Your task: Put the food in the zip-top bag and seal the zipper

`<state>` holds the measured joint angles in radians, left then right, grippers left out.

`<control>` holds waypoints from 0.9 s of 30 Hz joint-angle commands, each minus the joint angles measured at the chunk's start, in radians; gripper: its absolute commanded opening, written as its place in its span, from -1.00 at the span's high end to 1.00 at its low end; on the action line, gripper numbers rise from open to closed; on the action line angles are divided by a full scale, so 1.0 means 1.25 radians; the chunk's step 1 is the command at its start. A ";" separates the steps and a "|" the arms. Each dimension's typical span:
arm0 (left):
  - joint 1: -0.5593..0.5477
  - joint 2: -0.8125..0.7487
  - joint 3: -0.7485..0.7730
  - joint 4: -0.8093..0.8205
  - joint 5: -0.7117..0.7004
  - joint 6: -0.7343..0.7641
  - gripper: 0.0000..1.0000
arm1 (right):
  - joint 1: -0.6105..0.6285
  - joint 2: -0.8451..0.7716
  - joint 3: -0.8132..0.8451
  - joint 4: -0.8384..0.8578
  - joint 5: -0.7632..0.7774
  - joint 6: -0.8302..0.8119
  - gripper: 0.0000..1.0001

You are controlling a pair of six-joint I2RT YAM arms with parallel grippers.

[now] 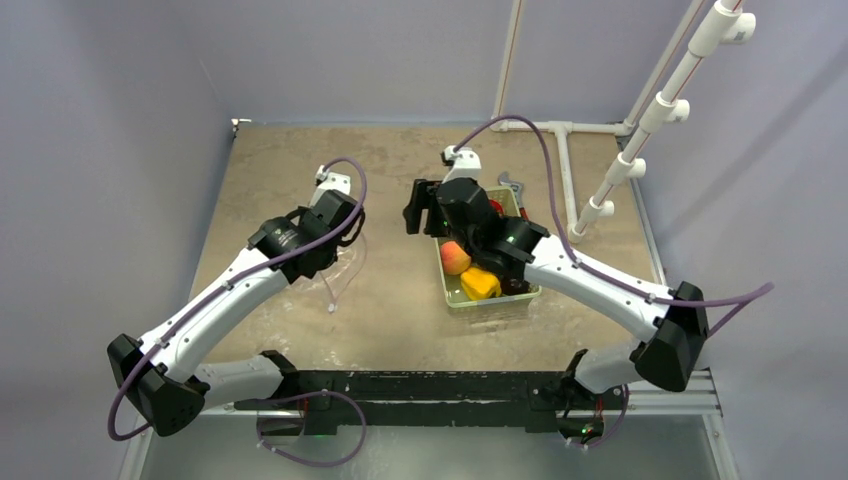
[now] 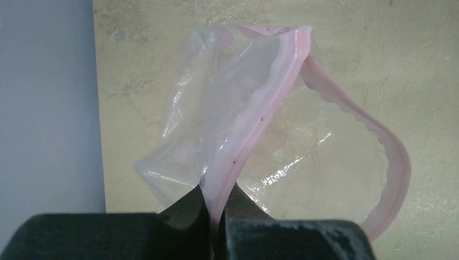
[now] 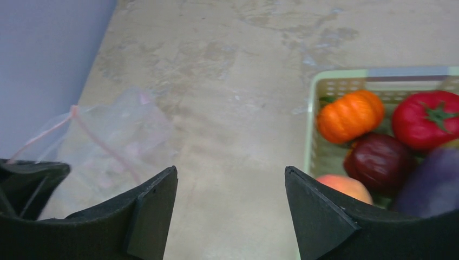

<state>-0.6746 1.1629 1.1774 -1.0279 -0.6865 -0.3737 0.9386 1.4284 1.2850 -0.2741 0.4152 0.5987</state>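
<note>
Our left gripper is clenched on the pink zipper of the clear bag; the bag's mouth gapes in a loop over the table. Our right gripper is spread wide, grasping nothing, above the table between the bag and the green basket. In the basket lie the pumpkin, tomato, plum, peach and eggplant; from above we also see the pepper beside the peach.

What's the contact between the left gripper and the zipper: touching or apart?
Touching. The left wrist view shows the left gripper shut, its jaws pinching the pink zipper of the zip-top bag with no gap.
</note>
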 commanded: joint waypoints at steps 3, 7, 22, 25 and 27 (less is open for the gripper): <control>0.003 -0.019 -0.021 0.050 0.027 0.010 1.00 | -0.045 -0.082 -0.051 -0.124 0.110 0.061 -0.59; 0.003 -0.026 -0.040 0.071 0.043 0.009 1.00 | -0.069 -0.094 -0.066 -0.198 0.146 0.113 -0.67; 0.003 -0.067 -0.101 0.155 0.107 0.003 1.00 | -0.156 -0.107 -0.137 -0.300 0.109 0.198 -0.88; 0.003 -0.082 -0.119 0.188 0.126 -0.001 1.00 | -0.179 -0.106 -0.148 -0.304 0.106 0.219 -0.89; 0.003 -0.090 -0.130 0.211 0.130 -0.001 1.00 | -0.194 -0.100 -0.154 -0.311 0.107 0.234 -0.89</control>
<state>-0.6746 1.0885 1.0382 -0.8524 -0.5533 -0.3744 0.7261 1.3254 1.1053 -0.6319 0.5327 0.8242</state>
